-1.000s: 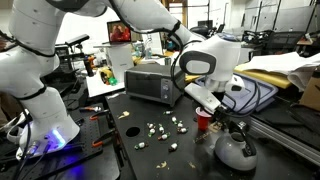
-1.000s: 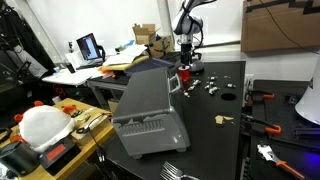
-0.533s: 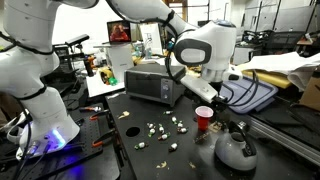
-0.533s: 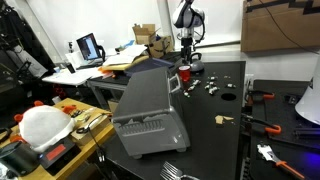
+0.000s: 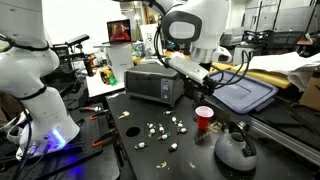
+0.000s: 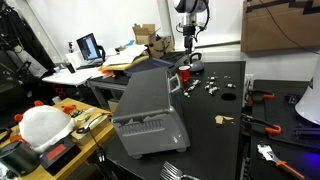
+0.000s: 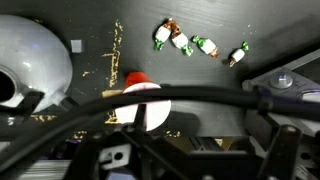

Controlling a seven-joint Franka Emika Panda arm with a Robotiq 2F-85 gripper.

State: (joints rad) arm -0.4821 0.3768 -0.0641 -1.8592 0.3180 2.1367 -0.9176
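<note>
Red cup point(image 5: 204, 119), in an exterior view: stands upright and open-mouthed on the black table point(image 5: 120, 155), near the wrapped candies point(image 5: 160, 130) on one side and the grey kettle point(image 5: 236, 150) on the other, touching neither. Gripper point(image 5: 207, 73): hangs well above the cup, in front of the toaster oven point(image 5: 155, 85), with nothing visibly held; impossible to tell here whether open or closed. Looks light, so likely to tip or skid if clipped on the rim by a fingertip during an off-centre descent.

In an exterior view from behind the toaster oven point(image 6: 145, 110): shows the cup point(image 6: 184, 72) small and far off, with the gripper point(image 6: 188, 40) roughly above it and well apart. Too small to read the jaws. Gives little help with depth, so risks a misjudged approach height.

Wrist view: looks down into the cup point(image 7: 148, 108), white inside and red at the rim, with the kettle point(image 7: 35, 65) just beside and the candies point(image 7: 195, 43) at least as near. Shows a dark blurred cable point(image 7: 200, 92) crossing the picture and hiding part of the cup. Could snag, or mask the cup's edge at the wrong moment; could also mean a knocked kettle on any wide sideways move.
</note>
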